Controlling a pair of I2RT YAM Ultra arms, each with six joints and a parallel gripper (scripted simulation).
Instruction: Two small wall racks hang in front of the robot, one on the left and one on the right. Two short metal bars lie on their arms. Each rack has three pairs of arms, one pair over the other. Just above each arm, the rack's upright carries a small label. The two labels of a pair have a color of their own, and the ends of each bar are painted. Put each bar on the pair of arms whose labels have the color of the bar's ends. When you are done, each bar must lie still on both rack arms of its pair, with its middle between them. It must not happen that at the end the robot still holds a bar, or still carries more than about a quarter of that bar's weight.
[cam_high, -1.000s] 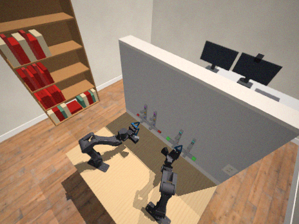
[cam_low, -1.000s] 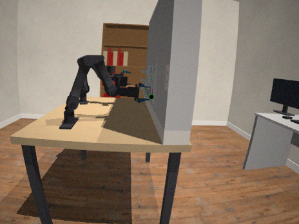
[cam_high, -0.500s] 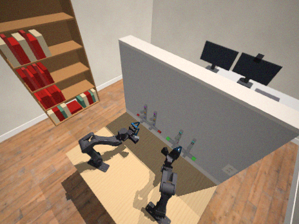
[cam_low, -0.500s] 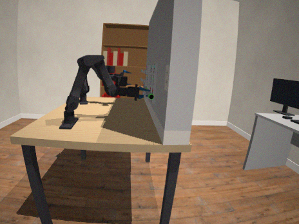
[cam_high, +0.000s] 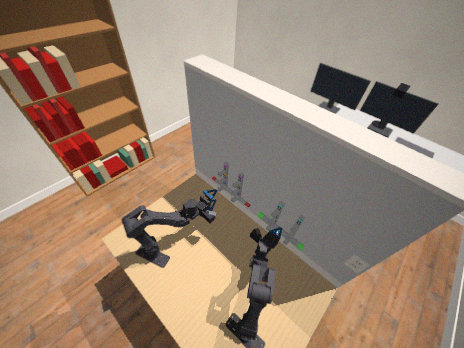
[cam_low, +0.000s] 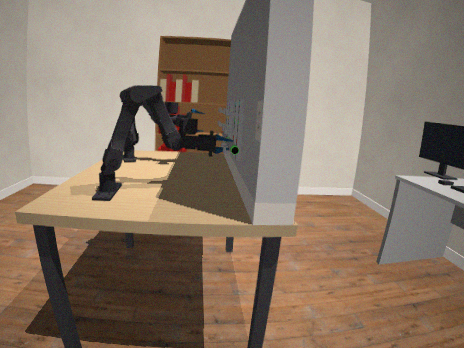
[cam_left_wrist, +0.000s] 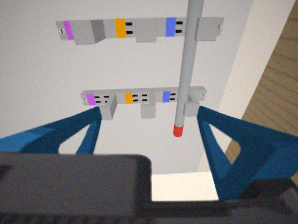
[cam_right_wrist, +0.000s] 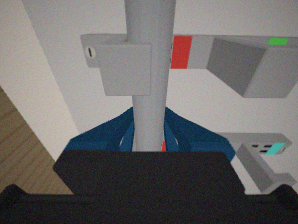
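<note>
A wooden bookcase (cam_high: 131, 90) with red, cream and green books stands against the wall, and two dark monitors (cam_high: 340, 86) (cam_high: 398, 107) rise behind a gray partition (cam_high: 300, 150). On the partition hang two racks: one carries a red-ended bar (cam_high: 247, 204), the other a green-ended bar (cam_high: 300, 246). The left pincer (cam_high: 212, 201) is near the first rack; the right pincer (cam_high: 266, 235) is at the second. Both arms stand on the pale desk (cam_high: 165, 300).

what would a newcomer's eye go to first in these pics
Probably the tall gray partition along the table's edge, then the bookcase of mostly red and cream books beyond it. Next, likely the two black arms, with blue-fingered hands reaching toward the partition's racks.
</note>
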